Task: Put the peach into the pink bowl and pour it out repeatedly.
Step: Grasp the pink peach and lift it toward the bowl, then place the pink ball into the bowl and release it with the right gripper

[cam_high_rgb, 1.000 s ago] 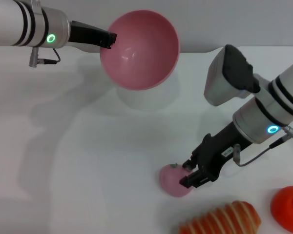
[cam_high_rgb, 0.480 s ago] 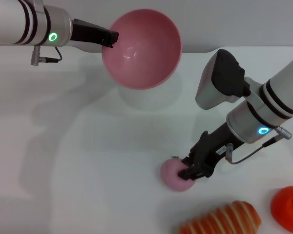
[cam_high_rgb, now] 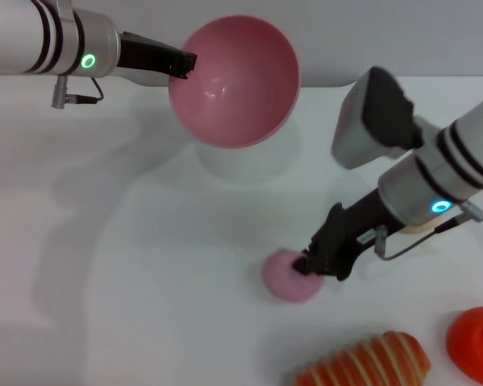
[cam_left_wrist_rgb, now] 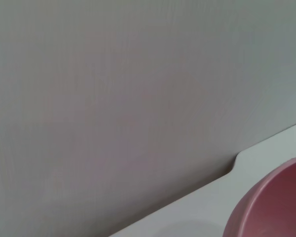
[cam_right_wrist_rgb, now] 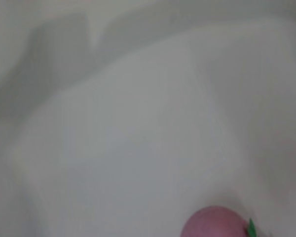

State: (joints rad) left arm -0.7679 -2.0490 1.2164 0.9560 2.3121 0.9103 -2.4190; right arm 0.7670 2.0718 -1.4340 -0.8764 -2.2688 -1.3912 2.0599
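My left gripper (cam_high_rgb: 181, 63) is shut on the rim of the pink bowl (cam_high_rgb: 233, 80) and holds it above the table at the back, tilted so its empty inside faces me. The bowl's edge also shows in the left wrist view (cam_left_wrist_rgb: 274, 207). The peach (cam_high_rgb: 288, 276) is low over the white table at the front centre. My right gripper (cam_high_rgb: 310, 264) is shut on its right side. The right wrist view shows the peach (cam_right_wrist_rgb: 213, 223) with its green stem mark at the edge.
An orange and white striped object (cam_high_rgb: 366, 362) lies at the front edge, right of the peach. An orange-red object (cam_high_rgb: 476, 338) sits in the front right corner. The table's back edge meets a grey wall (cam_left_wrist_rgb: 113, 98).
My right gripper closed on the peach and moved it slightly back and left. The left arm and the bowl stayed almost still.
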